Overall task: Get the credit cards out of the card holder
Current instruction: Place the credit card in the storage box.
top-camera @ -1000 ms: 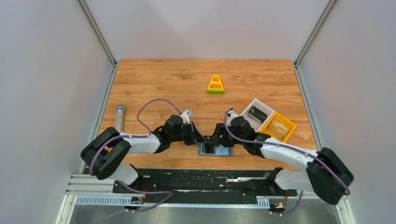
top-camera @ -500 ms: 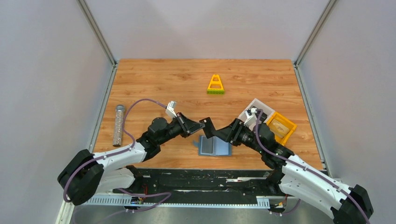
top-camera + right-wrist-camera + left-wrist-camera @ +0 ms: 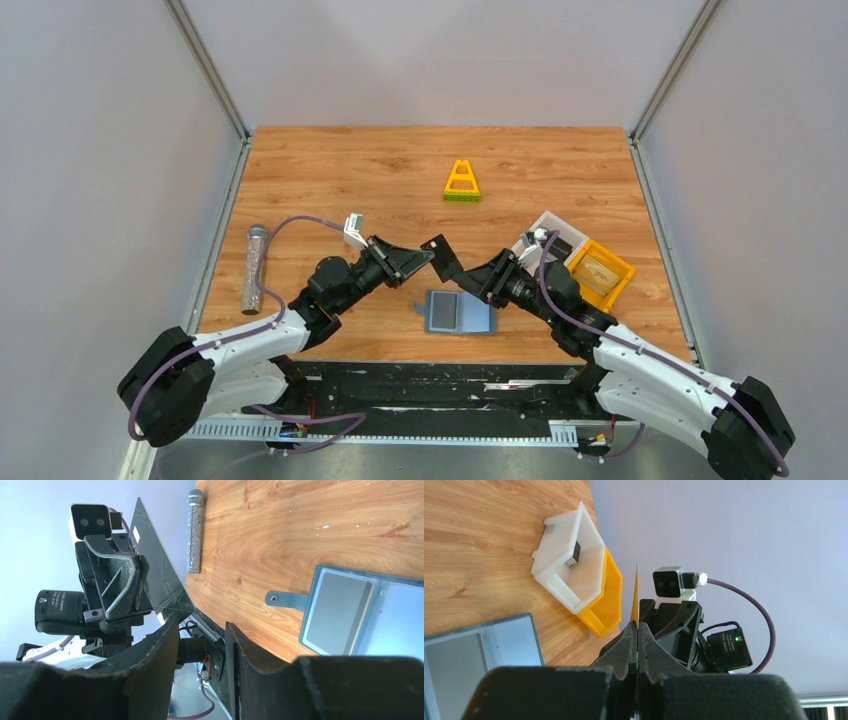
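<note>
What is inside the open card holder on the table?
One panel of the card holder holds a flat grey rectangle, probably a card. The other panel looks bare. Anything tucked beneath that rectangle or deeper in the pockets is covered.

Lab cell: grey walls (image 3: 100, 200), wooden tabletop (image 3: 350, 170)

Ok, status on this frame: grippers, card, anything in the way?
Left gripper shut on dark credit card, held aloft. Right gripper open at its corner. Card holder lies open below. Nothing blocking.
</note>
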